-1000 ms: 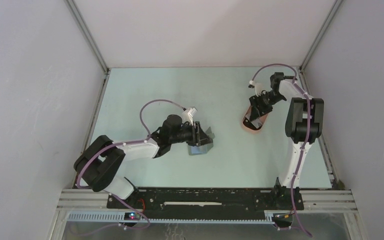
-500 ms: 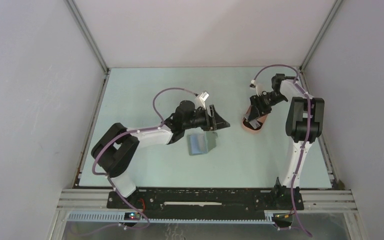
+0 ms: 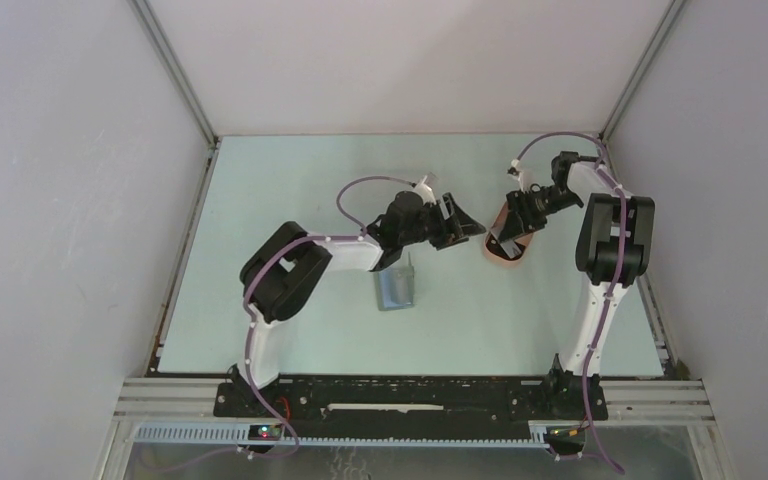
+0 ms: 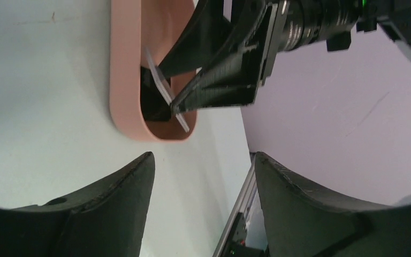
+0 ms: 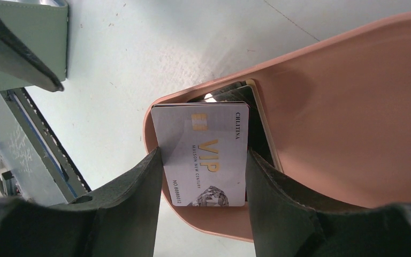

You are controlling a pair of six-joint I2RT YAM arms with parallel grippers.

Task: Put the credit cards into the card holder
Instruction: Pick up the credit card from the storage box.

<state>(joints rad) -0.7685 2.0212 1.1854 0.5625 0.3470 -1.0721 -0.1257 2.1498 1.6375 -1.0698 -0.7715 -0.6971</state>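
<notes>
Over one end of a salmon-pink oval tray [image 5: 353, 107], the right pincer [image 5: 203, 156] grips a silvery card [image 5: 203, 134] marked VIP by two opposite edges, one finger against each. The card is tilted, and a dark card [image 5: 258, 134] lies in the tray beneath it. Just beside the tray, on its left, the left pincer [image 4: 203, 160] hangs with its fingers wide apart and nothing between them. The grey-green card holder [image 3: 396, 289] lies on the pale surface [image 3: 280, 190], well apart from the tray, to its left and nearer the arm bases.
</notes>
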